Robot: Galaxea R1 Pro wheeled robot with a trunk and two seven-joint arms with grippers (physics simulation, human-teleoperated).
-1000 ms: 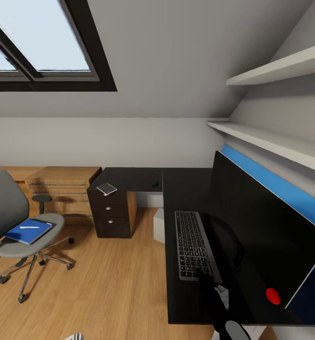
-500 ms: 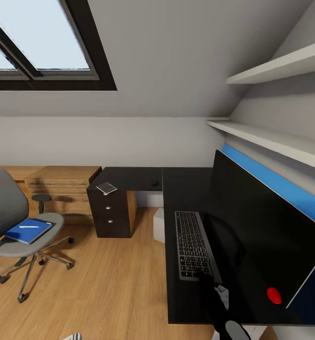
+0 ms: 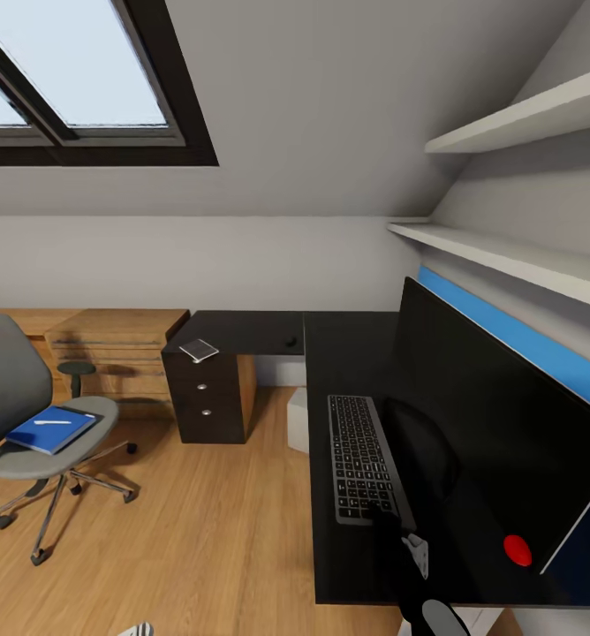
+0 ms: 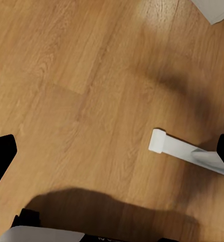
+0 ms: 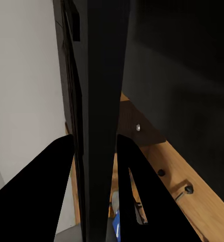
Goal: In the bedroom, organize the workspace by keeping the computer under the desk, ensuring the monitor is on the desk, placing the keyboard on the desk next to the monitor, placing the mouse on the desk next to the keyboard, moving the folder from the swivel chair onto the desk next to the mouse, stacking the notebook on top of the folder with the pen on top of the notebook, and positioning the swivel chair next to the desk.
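At the left edge of the head view the swivel chair (image 3: 30,424) stands on the wooden floor (image 3: 207,539), well apart from the desk (image 3: 330,362). The blue notebook (image 3: 52,430) lies on its seat with the pen (image 3: 49,422) on top; the folder cannot be made out beneath it. Right of the chair is a wooden dresser (image 3: 118,349), then the desk's drawer unit, with a small grey card (image 3: 200,351) above it and the mouse (image 3: 290,342) further along the black top. The pale computer (image 3: 298,420) sits under the desk. The right gripper holds the keyboard (image 3: 359,458) beside the monitor (image 3: 498,433), which fills the lower right.

The left wrist view adds bare floor with a white desk leg (image 4: 184,153); the left gripper (image 4: 117,161) has its dark fingertips far apart at the frame's sides. The right wrist view shows the right gripper (image 5: 97,151) with both fingers pressed to the keyboard, clamped on it.
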